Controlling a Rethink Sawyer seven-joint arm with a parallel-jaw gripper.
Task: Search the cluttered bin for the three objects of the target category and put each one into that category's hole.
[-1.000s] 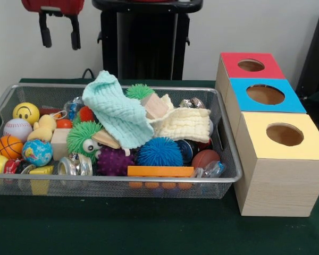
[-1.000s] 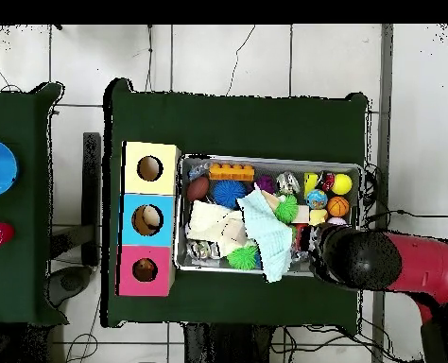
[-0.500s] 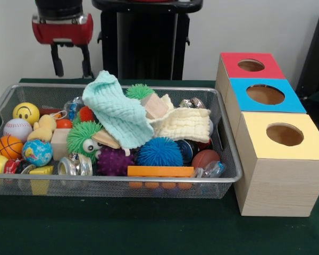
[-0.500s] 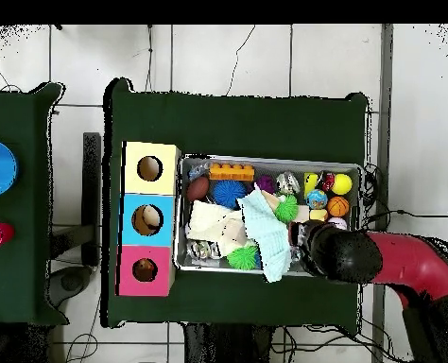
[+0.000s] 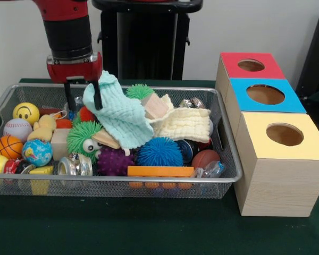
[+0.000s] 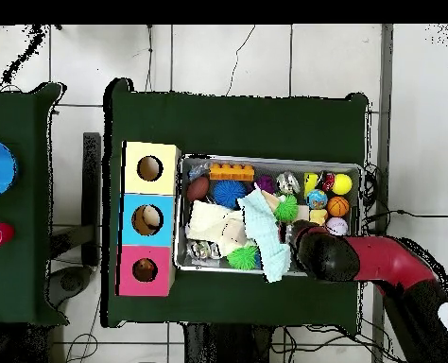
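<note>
The silver wire mesh bin (image 5: 122, 179) is full of toys and also shows in the overhead view (image 6: 266, 159). A pale yellow duck (image 5: 44, 127) lies at its left end, beside the sports balls. The orange striped animal is hidden. My gripper (image 5: 83, 101) is open and empty. It hangs low over the bin's back left part, with one finger against the edge of a mint cloth (image 5: 119, 114) and a red spiky ball just below. In the overhead view my arm (image 6: 320, 255) covers the gripper. The red-topped box's hole (image 5: 251, 65) is at the far right and shows in the overhead view (image 6: 145, 269).
A blue-topped box (image 5: 266, 94) and a yellow-topped box (image 5: 284, 134) stand in a row with the red one. The bin also holds a green spiky ball with googly eyes (image 5: 84, 138), a cream cloth (image 5: 186, 123), a blue spiky ball (image 5: 159, 152) and an orange brick (image 5: 160, 171).
My gripper has come down from above the bin's far left rim and moved right, into the bin beside the mint cloth. The toys have not moved.
</note>
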